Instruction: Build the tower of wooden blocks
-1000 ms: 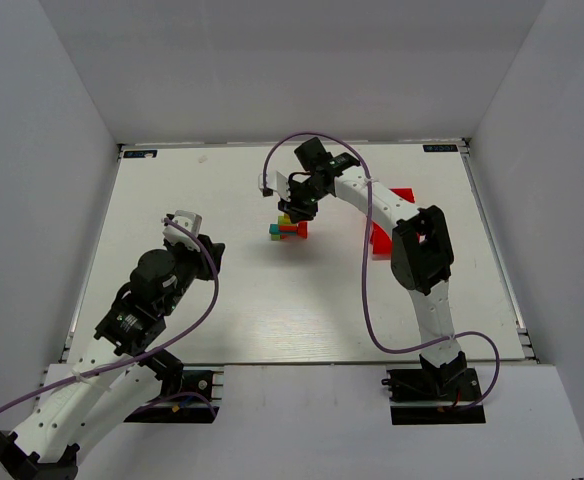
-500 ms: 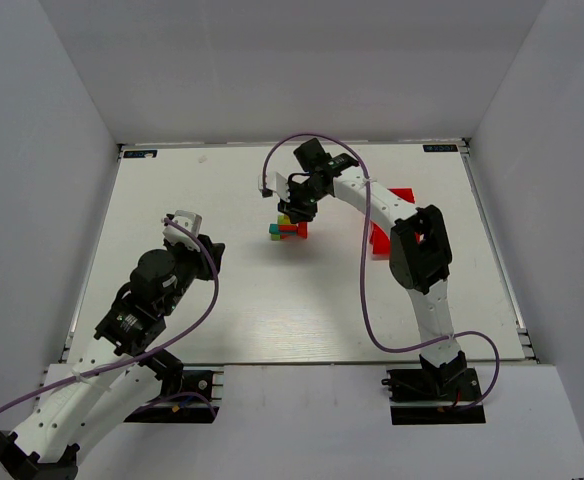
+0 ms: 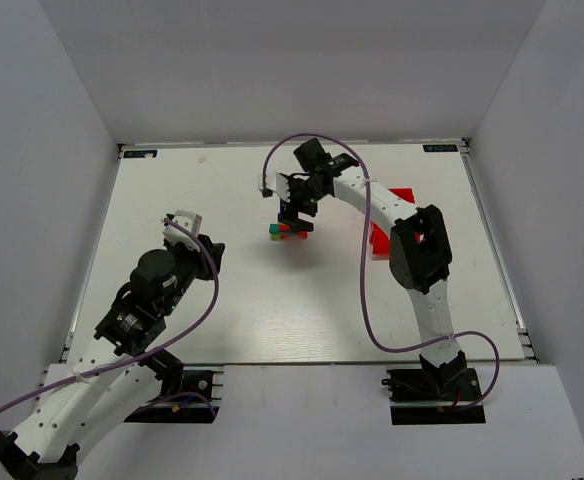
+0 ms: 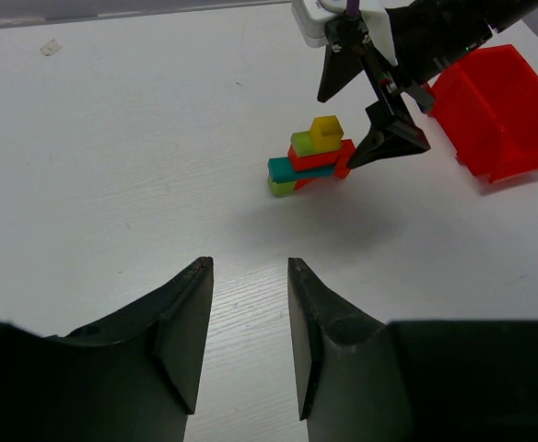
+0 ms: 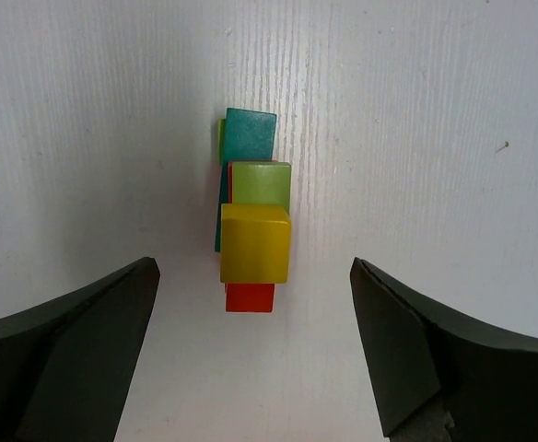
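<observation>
A white table (image 3: 222, 290) fills the overhead view, with two arms bolted at its near edge. The right arm (image 3: 417, 260) reaches toward the far edge. The left arm (image 3: 142, 300) is folded back near the left edge.

Compared with a second ago, the right gripper (image 5: 252, 269) has opened over the wood block tower (image 4: 310, 158). Its fingers now hang wide apart on either side of the top blocks, touching none of them. The left arm has not moved. The left gripper (image 4: 248, 267) has its fingers parted with nothing between them, well apart from the tower and pointing toward it.

A red bin (image 4: 499, 110) sits toward the far right corner, partly hidden by the right arm from above. Its inside cannot be seen in any view.

The tower stands on the table nearer the far edge, about midway between left and right, a little left of the bin. A yellow cube (image 4: 326, 132) is on top, just beside a lime green cube (image 4: 302, 143). Both rest on a red bar (image 4: 320, 157), with a teal bar (image 4: 292, 168) below it.
</observation>
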`<state>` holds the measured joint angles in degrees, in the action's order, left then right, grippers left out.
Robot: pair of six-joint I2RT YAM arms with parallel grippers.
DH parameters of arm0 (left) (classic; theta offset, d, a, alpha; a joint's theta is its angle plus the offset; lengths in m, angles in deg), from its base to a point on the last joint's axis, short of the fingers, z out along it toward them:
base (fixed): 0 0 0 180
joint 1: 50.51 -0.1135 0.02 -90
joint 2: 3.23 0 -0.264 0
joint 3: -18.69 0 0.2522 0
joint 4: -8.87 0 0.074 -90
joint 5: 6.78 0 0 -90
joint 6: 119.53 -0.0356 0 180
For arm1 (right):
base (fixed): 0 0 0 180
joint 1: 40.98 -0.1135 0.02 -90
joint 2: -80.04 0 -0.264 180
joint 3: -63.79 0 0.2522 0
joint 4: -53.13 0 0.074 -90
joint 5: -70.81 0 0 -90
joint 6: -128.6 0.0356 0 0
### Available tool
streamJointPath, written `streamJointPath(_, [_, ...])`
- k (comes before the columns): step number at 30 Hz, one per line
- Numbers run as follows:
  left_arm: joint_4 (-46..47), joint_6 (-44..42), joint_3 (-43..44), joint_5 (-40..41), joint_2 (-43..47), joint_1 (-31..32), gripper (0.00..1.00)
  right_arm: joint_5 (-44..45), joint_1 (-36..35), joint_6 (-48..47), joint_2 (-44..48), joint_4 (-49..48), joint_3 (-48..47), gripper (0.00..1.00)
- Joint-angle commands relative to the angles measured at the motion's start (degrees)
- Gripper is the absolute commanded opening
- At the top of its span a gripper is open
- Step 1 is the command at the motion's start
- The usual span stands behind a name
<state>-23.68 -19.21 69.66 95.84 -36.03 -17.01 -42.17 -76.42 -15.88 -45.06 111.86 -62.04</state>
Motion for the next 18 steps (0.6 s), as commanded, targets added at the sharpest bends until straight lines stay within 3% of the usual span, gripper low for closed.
streamJointPath(1, [1.03,-0.22,0.14,-0.76,0.1,-0.27,0.49,-1.71,-0.16,-0.01,3.54,-0.06,0.18,0.9])
streamJointPath(6, [1.03,-0.22,-0.39,-0.23,-0.43,-0.27,0.49,0.47,0.37,1.04,15.39,-3.39,10.01,0.9])
streamJointPath(8, [1.03,-0.74,-0.39,-0.23,-0.43,-0.27,0.49,1.79,0.46,3.39,23.96,-9.62,20.52,0.9])
streamJointPath(12, [1.03,-1.36,-0.39,-2.07,-1.04,-0.27,0.77,9.6,0.73,10.68,35.94,-22.35,36.37,0.9])
streamJointPath(14, [2.17,-2.85,-0.91,-5.31,-1.65,-0.27,0.99,14.87,0.99,14.74,40.1,-25.61,44.79,0.9])
streamJointPath(18, [2.17,-5.75,-0.91,-9.11,-3.76,-0.8,0.99,21.83,1.25,22.21,47.29,-27.57,52.91,0.9])
